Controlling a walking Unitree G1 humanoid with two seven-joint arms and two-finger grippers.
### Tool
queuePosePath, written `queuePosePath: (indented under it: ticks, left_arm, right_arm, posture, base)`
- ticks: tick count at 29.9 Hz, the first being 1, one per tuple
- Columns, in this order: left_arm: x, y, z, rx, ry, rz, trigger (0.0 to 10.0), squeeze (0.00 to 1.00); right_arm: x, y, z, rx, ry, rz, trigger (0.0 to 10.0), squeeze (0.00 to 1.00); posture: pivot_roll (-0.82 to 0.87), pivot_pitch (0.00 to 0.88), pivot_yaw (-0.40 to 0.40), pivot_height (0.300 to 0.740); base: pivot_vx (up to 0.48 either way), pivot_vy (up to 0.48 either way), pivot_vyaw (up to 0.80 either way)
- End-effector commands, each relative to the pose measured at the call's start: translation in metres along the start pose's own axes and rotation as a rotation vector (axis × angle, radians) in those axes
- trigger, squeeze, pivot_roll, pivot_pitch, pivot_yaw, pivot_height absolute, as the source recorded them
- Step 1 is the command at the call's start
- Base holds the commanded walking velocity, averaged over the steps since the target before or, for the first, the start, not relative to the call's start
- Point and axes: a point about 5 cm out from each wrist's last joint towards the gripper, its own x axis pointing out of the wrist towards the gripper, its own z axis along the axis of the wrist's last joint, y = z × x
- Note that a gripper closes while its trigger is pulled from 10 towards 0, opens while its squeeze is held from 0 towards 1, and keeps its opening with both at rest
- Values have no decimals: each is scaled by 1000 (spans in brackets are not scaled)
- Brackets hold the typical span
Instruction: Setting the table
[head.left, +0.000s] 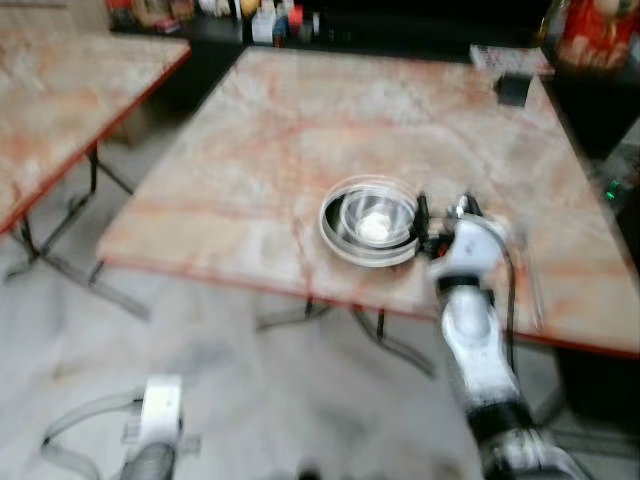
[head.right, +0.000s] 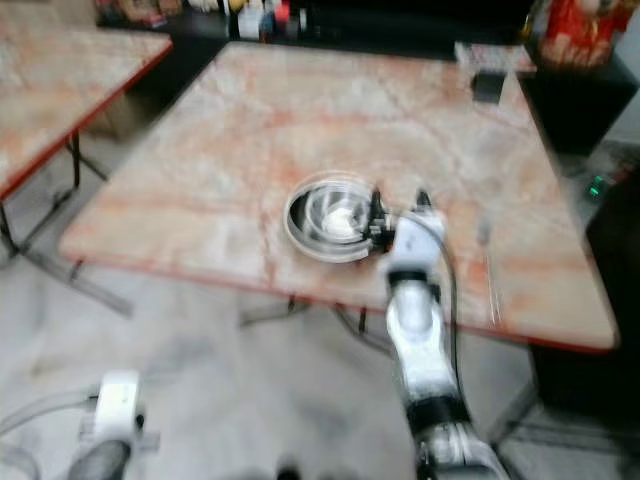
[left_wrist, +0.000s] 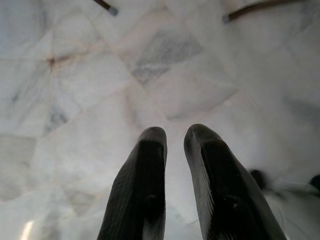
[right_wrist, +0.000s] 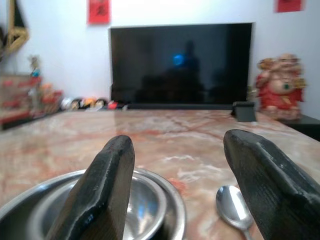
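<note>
A steel plate (head.left: 335, 235) with a steel bowl (head.left: 375, 218) nested in it sits on the marble table (head.left: 250, 160), near the table's front edge. My right gripper (head.left: 442, 208) is open just to the right of the bowl, low over the tabletop. In the right wrist view the bowl (right_wrist: 140, 207) lies by one of the fingers (right_wrist: 107, 180), and a steel spoon (right_wrist: 235, 207) rests on the table between the two. My left gripper (left_wrist: 175, 137) hangs idle over the floor with its fingers slightly apart. The head views are blurred.
A second marble table (head.left: 60, 90) stands to the left across a floor gap. A small black box (head.left: 512, 88) sits at the far right of the table. Behind it are a dark TV (right_wrist: 180, 62), a red figurine (right_wrist: 277, 85) and small bottles (head.left: 270, 20).
</note>
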Motion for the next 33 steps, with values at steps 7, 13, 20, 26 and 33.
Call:
queuePosePath:
  ticks: [7, 13, 20, 26, 33]
  left_arm:
    - [-1, 3, -3, -1, 14, 4, 10000, 0]
    - [-1, 2, -4, -1, 17, 2, 10000, 0]
    - [-1, 1, -4, -3, 18, -1, 10000, 0]
    - [-1, 1, -4, -2, 19, 0, 10000, 0]
    - [-1, 0, -4, 3, 19, -7, 10000, 0]
  right_arm:
    - [-2, 2, -5, -6, 20, 11, 10000, 0]
    - [-12, 0, -25, -10, 119, 38, 10000, 0]
    - [-43, -11, -69, -6, 359, 22, 10000, 0]
    - [-69, -21, -94, -27, 497, 8, 10000, 0]
    - [-104, -28, -122, 29, 739, -15, 10000, 0]
  posture:
    - [2, 137, 4, 740]
    - [0, 138, 3, 740]
    - [4, 138, -2, 740]
    - [1, 137, 0, 740]
    - [1, 138, 2, 740]
  base:
    - [0, 480, 0]
    - [0, 480, 0]
    - [0, 480, 0]
    - [0, 480, 0]
    - [0, 480, 0]
